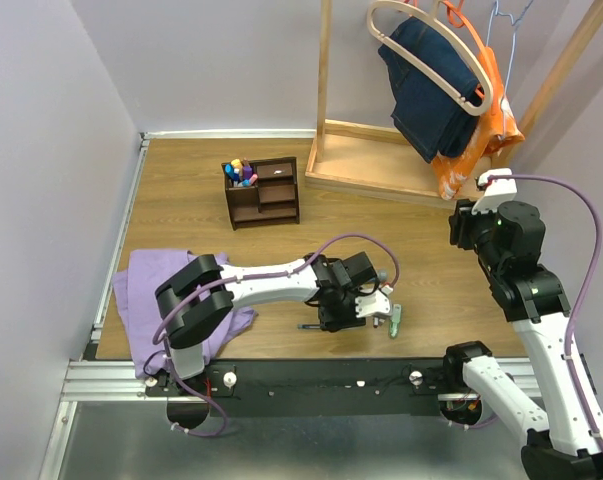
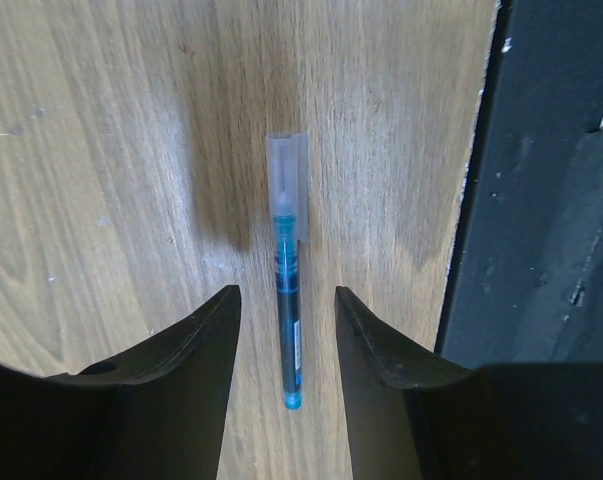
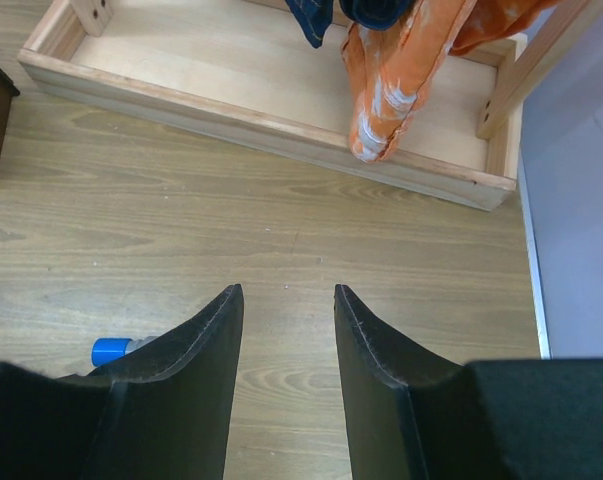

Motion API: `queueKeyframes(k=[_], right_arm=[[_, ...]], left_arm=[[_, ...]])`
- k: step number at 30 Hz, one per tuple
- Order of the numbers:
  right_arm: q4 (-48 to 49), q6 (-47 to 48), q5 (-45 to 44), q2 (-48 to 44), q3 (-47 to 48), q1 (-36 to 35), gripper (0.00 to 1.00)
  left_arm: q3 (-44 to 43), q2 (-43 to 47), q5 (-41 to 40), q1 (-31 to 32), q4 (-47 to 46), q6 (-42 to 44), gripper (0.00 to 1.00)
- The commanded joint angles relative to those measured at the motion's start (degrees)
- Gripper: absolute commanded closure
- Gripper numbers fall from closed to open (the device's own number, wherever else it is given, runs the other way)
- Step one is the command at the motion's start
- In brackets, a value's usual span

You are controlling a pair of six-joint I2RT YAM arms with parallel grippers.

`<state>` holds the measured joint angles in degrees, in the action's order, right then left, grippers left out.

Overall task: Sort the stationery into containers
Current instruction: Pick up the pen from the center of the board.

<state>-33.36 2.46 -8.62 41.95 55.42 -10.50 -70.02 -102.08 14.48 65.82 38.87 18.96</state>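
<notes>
A blue pen with a clear cap lies on the wooden table, between the fingers of my open left gripper, untouched. From above, the left gripper is low over the pen near the front edge. A pale green piece lies just to its right. The dark brown organiser stands at the back with several coloured markers in its left compartment. My right gripper is open and empty, held high over bare table. A stubby blue-grey cylinder shows beside its left finger.
A purple cloth lies at the left under the left arm. The light wooden clothes-rack base stands at the back right, with jeans and an orange garment hanging over it. The black rail runs close beside the pen.
</notes>
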Motion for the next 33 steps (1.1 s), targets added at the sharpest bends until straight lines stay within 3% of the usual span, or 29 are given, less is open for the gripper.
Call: queueKeyframes(k=[1, 15, 18, 22, 25, 28, 32, 33], right_arm=[[-1.70, -0.88, 1.24, -0.38, 0.65, 0.92, 0.51], [-2.14, -1.58, 3.08, 0.58, 1.89, 2.33, 0.51], [-2.32, -1.58, 3.26, 0.50, 1.89, 2.59, 0.51], [-2.58, -1.40, 3.44, 0.50, 2.24, 2.85, 0.51], [-2.41, -1.32, 3.79, 0.85, 2.41, 3.03, 0.51], [-2.14, -1.40, 4.23, 1.90, 3.11, 3.03, 0.51], [-1.01, -1.32, 5.10, 3.83, 3.82, 3.03, 0.51], [-0.57, -1.40, 5.98, 4.27, 3.82, 2.94, 0.51]], left_arm=[[0.06, -2.24, -1.12, 0.45, -0.55, -0.15, 0.50], [-0.73, -6.99, -2.00, 0.80, -1.78, -0.94, 0.60], [0.40, -7.08, -1.56, 1.32, -1.61, -1.38, 0.67], [3.82, -5.41, -2.26, 2.03, -0.38, -1.73, 0.92], [4.80, -2.25, -2.01, 1.94, 2.07, -0.16, 1.00], [0.79, 2.93, 1.77, -0.07, 7.07, 0.90, 1.00], [-9.06, 9.61, 8.35, -8.23, 11.75, 0.99, 1.00], [-11.00, 11.36, 10.11, -13.30, 12.01, 0.73, 1.00]])
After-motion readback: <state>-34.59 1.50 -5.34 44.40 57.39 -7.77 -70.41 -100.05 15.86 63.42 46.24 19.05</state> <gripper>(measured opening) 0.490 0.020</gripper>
